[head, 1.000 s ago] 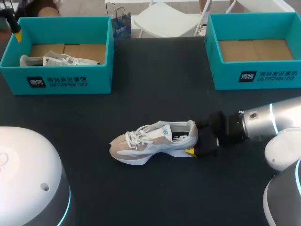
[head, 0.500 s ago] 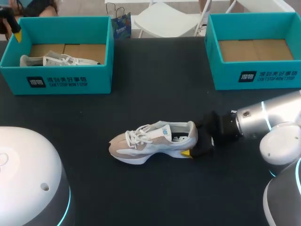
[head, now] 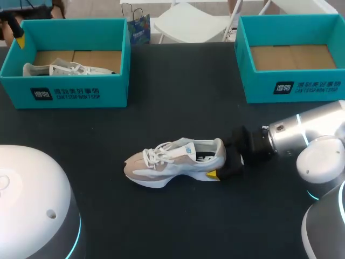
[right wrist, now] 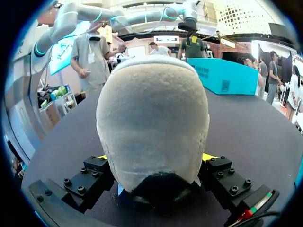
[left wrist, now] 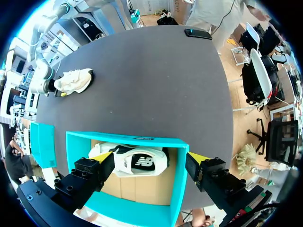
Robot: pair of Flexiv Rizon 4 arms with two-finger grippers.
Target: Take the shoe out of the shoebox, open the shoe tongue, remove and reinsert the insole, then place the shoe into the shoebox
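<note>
Right wrist view: the right tool (right wrist: 155, 161) clamps the rounded, fuzzy heel of the beige shoe (right wrist: 151, 113); left tool (left wrist: 150, 163) gapes.

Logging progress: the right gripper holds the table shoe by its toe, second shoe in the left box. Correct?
Not the toe: the head view shows the right gripper holding the shoe by its heel. The second shoe is in the left box.

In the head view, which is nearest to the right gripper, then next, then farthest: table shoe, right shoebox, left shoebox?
1. Table shoe, its heel in the right gripper.
2. Right shoebox, behind it, on the right.
3. Left shoebox, in the far left corner.
</note>
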